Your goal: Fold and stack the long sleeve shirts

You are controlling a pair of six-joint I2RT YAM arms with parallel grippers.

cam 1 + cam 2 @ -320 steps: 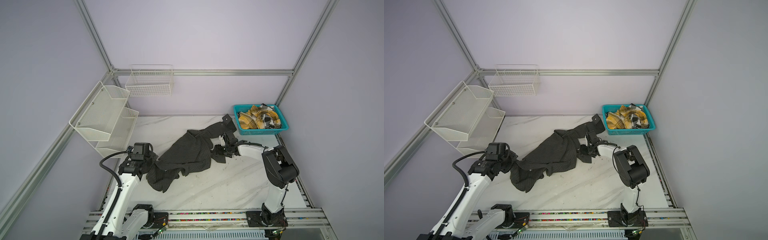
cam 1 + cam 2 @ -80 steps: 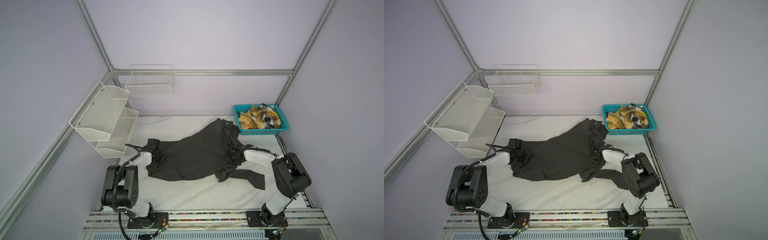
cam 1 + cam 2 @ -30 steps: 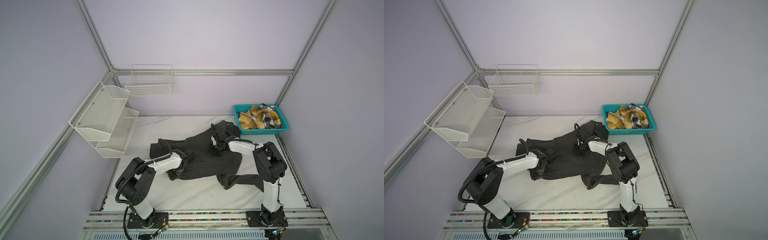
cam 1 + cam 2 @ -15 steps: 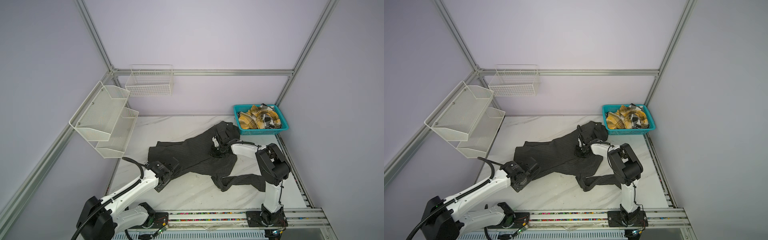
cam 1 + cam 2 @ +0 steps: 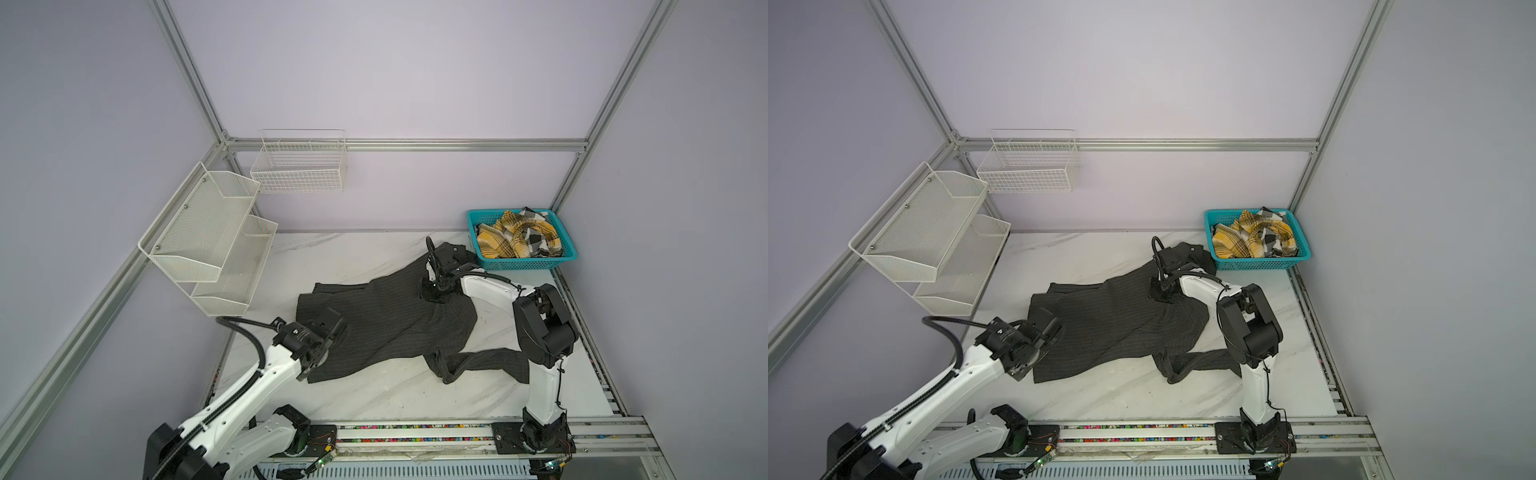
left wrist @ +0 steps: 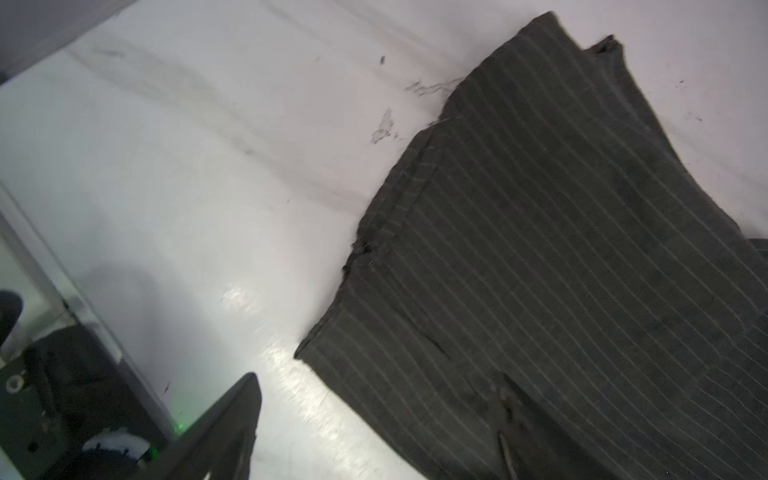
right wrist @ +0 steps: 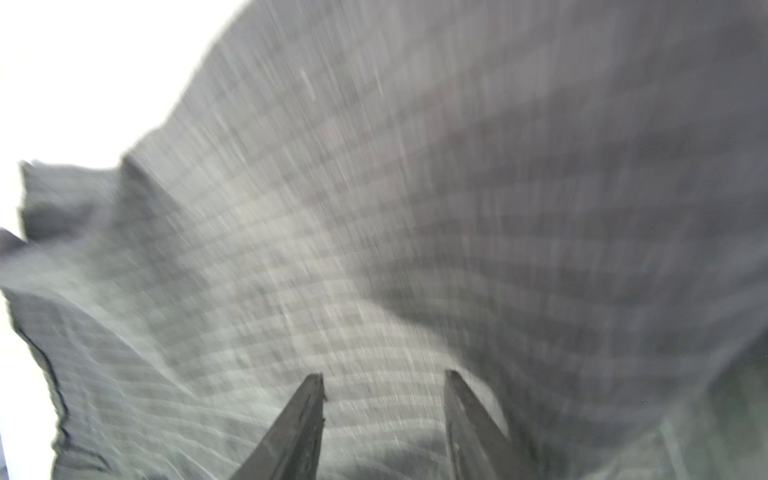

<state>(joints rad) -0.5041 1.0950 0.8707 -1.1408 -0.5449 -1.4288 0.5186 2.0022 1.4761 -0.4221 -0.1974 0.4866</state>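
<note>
The charcoal pinstriped shirt (image 5: 395, 320) (image 5: 1121, 324) lay spread across the middle of the white marble table (image 5: 374, 395), rumpled and not yet folded; one sleeve (image 5: 490, 361) trailed toward the front right, beside the right arm's upright link. The plaid shirt (image 5: 517, 239) (image 5: 1254, 237) sat bunched inside the teal basket (image 5: 528, 262) at the table's back right corner, just beside the dark shirt's far end.

The right gripper (image 5: 432, 293) (image 5: 1160, 295) pointed down at the pinstriped shirt's far right part; in the right wrist view its jaws stood apart (image 7: 384, 378) with striped cloth (image 7: 415, 208) spread below them and nothing pinched between, though the picture was blurred. The left gripper (image 5: 332, 328) (image 5: 1050, 326) hung at the shirt's left edge; the left wrist view showed its two dark fingers wide apart, one over bare table and the other over the striped cloth, so it was released and held nothing.

A white mesh shelf (image 5: 208, 241) hung on the left wall; a wire basket (image 5: 299, 166) hung on the back wall.
</note>
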